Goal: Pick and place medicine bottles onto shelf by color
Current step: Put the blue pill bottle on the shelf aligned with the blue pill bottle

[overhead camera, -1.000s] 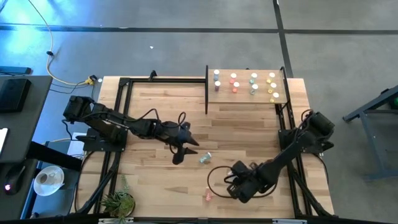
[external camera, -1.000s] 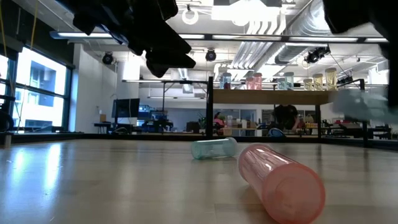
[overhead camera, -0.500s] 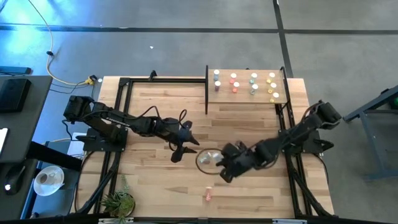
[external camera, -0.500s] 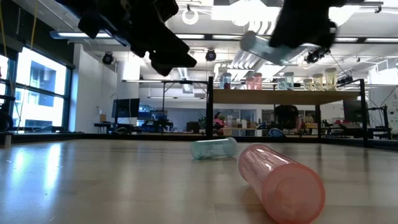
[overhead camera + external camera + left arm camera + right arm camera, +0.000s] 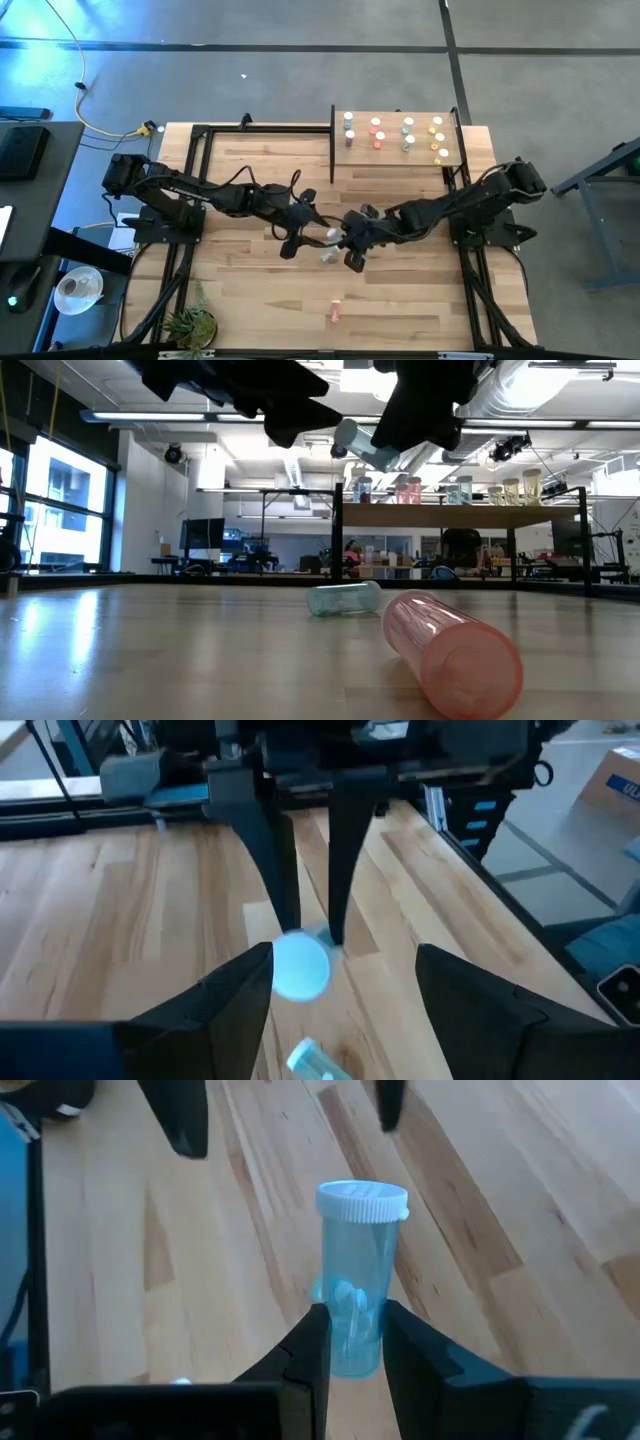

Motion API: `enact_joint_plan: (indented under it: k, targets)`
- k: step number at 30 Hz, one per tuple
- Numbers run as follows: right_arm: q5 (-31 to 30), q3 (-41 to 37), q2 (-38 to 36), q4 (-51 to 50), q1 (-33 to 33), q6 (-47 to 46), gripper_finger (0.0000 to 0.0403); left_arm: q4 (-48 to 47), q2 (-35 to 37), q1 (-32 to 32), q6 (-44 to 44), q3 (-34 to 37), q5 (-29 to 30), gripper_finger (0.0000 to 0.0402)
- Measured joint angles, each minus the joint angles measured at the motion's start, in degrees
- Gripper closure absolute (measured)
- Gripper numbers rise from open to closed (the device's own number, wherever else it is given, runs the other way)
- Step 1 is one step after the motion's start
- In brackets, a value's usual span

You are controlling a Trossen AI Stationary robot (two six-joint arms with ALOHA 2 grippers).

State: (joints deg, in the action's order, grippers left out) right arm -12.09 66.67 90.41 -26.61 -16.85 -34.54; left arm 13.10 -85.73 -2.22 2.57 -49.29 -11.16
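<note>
My right gripper (image 5: pixel 347 240) is shut on a blue bottle (image 5: pixel 358 1270) with a white cap, held in the air over the table's middle. My left gripper (image 5: pixel 345 952) is open right in front of it. Its fingers stand on either side of the bottle's cap (image 5: pixel 300 966); I cannot tell whether they touch it. A teal bottle (image 5: pixel 328 257) lies on its side on the table below them. A pink bottle (image 5: pixel 335 314) lies on its side near the front edge. The shelf (image 5: pixel 400 158) at the far right bears several upright bottles. My right gripper pinches the blue bottle's body near its bottom end (image 5: pixel 352 1342) between its two fingers. The fingers lie along the bottle, coming from the table's right. The bottle is lifted clear and tilted (image 5: pixel 365 445), its cap end toward my left gripper.
Black frame posts (image 5: pixel 332 145) stand along the shelf's left side and the table's edges. A small potted plant (image 5: pixel 190 322) sits at the front left corner. In the low view the teal bottle (image 5: pixel 343 598) and the pink bottle (image 5: pixel 455 650) lie close to each other.
My right gripper has risen from near the pink bottle at the front and swung toward the table's far and left side with the blue bottle, bringing its cap between my left gripper's fingers. My left gripper has shifted a little toward it.
</note>
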Motion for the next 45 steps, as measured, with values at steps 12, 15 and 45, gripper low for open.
enact_joint_plan:
  k: [12, 15, 45]
  targets:
    - [1.05, 0.0, 0.0, 4.46, 0.83, 6.56, 0.0341, -0.73, 0.02, -2.28, -2.92, -0.62, 1.47, 0.0165]
    - [1.07, 0.0, 0.0, 4.75, 0.88, 7.15, 0.0341, -0.88, 0.03, -2.38, -4.38, -0.62, -0.47, 0.0165]
    - [-7.95, 6.86, -0.22, -4.14, 0.47, 12.96, 0.0341, -3.5, 0.31, -6.1, -7.3, -3.8, -7.33, 0.0165]
